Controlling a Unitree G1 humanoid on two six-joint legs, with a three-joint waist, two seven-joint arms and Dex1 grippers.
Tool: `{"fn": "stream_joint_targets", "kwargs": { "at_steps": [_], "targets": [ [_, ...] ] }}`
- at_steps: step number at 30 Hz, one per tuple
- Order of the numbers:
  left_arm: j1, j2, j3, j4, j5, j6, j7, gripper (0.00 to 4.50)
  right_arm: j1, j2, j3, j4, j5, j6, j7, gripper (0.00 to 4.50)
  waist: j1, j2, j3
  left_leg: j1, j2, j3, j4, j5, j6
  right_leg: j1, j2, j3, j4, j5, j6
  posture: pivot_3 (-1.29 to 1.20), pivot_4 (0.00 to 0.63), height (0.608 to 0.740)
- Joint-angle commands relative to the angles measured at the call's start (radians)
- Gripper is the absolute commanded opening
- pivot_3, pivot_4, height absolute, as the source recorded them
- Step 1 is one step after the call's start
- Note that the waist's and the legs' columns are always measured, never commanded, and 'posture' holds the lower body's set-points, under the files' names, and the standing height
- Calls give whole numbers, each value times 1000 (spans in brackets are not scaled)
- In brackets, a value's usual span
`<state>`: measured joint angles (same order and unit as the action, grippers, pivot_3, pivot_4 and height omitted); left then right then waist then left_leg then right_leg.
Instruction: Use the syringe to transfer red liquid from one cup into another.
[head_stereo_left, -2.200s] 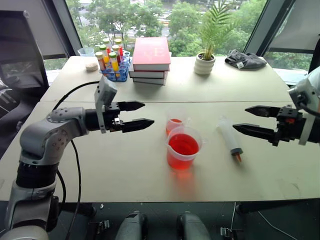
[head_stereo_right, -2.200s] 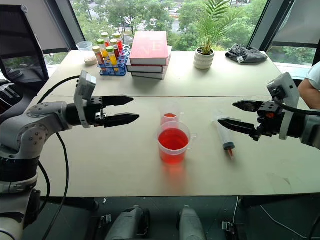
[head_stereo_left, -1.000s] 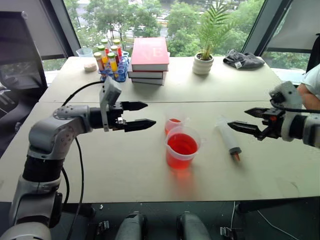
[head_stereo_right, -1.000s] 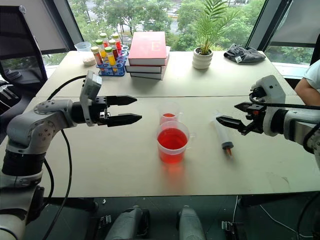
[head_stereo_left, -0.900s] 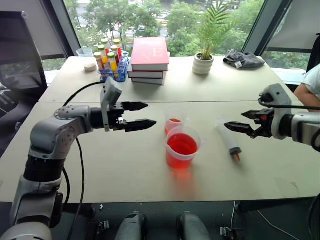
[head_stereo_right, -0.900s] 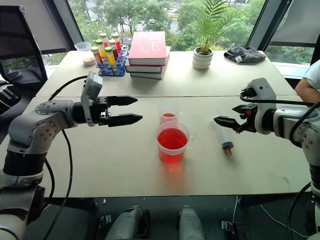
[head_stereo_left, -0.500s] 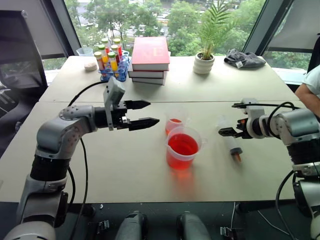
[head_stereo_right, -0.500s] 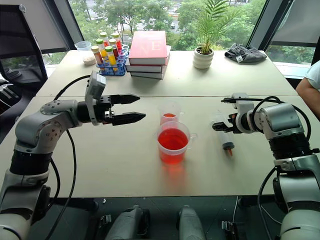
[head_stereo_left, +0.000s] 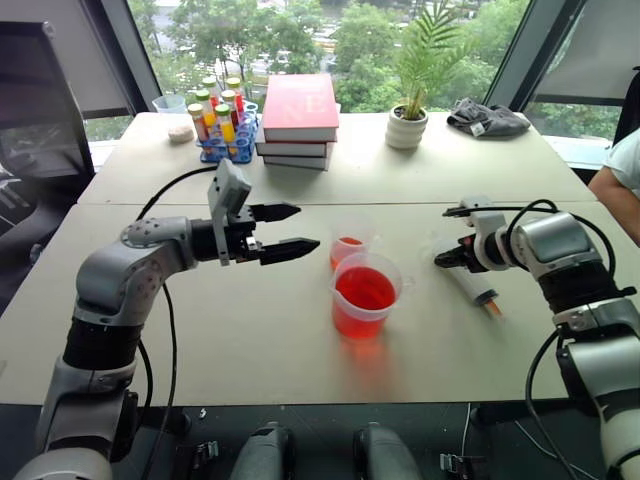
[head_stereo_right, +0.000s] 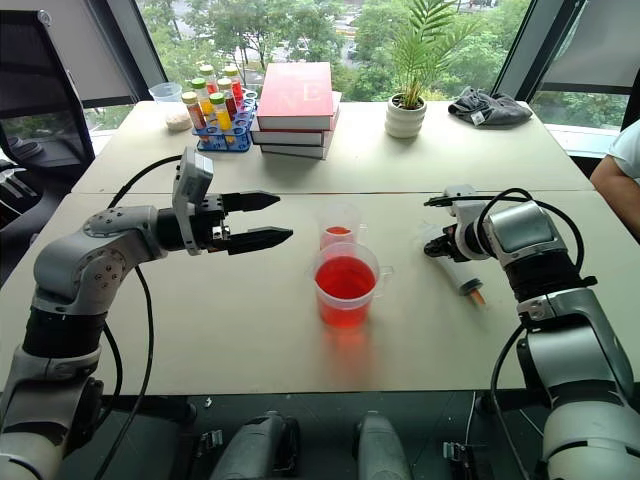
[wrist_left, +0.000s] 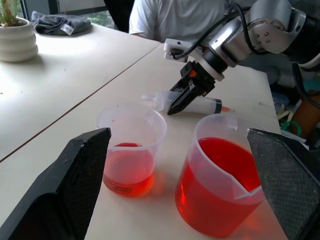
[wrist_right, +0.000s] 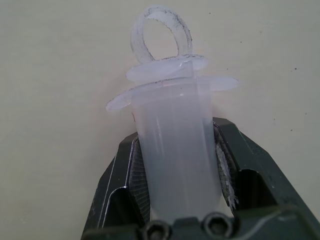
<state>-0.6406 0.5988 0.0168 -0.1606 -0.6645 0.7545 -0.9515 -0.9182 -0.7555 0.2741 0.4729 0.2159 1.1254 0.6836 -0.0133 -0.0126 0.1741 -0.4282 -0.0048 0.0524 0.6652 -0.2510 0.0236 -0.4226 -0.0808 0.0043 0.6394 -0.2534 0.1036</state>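
Observation:
The syringe (head_stereo_left: 470, 282) lies on the table to the right of the cups, its orange tip pointing toward the near right. My right gripper (head_stereo_left: 446, 259) points down at its plunger end and is shut on the clear barrel (wrist_right: 175, 155); the plunger ring sticks out past the fingers. The large beaker (head_stereo_left: 366, 296) holds plenty of red liquid (head_stereo_left: 364, 290). Just behind it stands the small cup (head_stereo_left: 348, 247) with a little red liquid at the bottom. My left gripper (head_stereo_left: 308, 226) hovers open to the left of the cups, pointing at them, nothing between its fingers (wrist_left: 65, 185).
At the back of the table are a stack of red books (head_stereo_left: 300, 115), a blue rack of capped tubes (head_stereo_left: 222, 125), a potted plant (head_stereo_left: 406, 125) and a grey cloth (head_stereo_left: 485, 118). A person in a white shirt (wrist_left: 175, 17) sits at the right edge.
My right gripper came down and in toward the syringe and shut on its barrel. The syringe's tip swung a little to the right. The left arm shifted a little to the right.

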Motion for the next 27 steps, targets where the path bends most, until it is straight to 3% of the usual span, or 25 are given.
{"fn": "stream_joint_targets", "kwargs": {
  "at_steps": [1, 5, 9, 11, 13, 15, 20, 27],
  "targets": [
    [-21, 6, 24, -18, -7, -21, -5, 4500, -26, -26, -50, -79, -9, 10, 10, 1408, 0, 0, 0, 0, 0, 0, 0, 0, 0, 0, 0, 0, 0, 0, 0, 0, 150, 740],
    [-39, 9, 21, 2, -1, -25, -17, 4500, -29, -64, -195, -243, 31, 5, -5, 1408, 2, 1, 0, -1, 0, 0, 0, 0, 0, -1, 0, 0, 0, 0, 0, 0, 150, 740],
    [-69, 10, 10, 34, 6, -31, -38, 4500, -20, 7, -470, -502, 200, -58, 6, 1408, 3, 0, 0, -1, 0, 0, 0, 0, 0, -2, 0, 0, 0, 0, 0, 0, 150, 740],
    [-83, 11, 7, 50, 9, -34, -51, 4500, -10, 66, -561, -599, 271, -122, -2, 1408, 0, 0, 0, -1, 0, -1, -1, 0, 0, -2, 0, 0, 0, 0, 0, 0, 150, 740],
    [-120, 9, -8, 84, 19, -44, -78, 4500, -8, 237, -711, -748, 500, -126, -65, 1408, 0, 0, 0, -1, 0, -1, -1, 0, 0, -1, 0, -1, 1, 0, 0, 0, 150, 740],
    [-149, 8, -20, 114, 31, -54, -100, 4500, 13, 351, -783, -841, 637, -136, -114, 1408, 0, 0, 0, 0, 1, -1, -1, 0, 0, -1, 1, 0, 5, 0, 0, 0, 150, 740],
    [-208, 12, -33, 164, 44, -61, -146, 4500, 180, 509, -710, -969, 712, -289, -127, 1408, 5, -1, -1, 1, 0, -2, 1, 1, -1, 0, -1, -2, 6, 0, 0, 0, 150, 740],
    [-268, 23, -33, 180, 31, -26, -194, 4500, 528, 519, -476, -948, 484, -628, 54, 1408, 0, -1, -1, 1, 0, -2, 1, 1, -1, -1, 1, -1, 7, -1, 0, 0, 150, 740]
  ]
}}
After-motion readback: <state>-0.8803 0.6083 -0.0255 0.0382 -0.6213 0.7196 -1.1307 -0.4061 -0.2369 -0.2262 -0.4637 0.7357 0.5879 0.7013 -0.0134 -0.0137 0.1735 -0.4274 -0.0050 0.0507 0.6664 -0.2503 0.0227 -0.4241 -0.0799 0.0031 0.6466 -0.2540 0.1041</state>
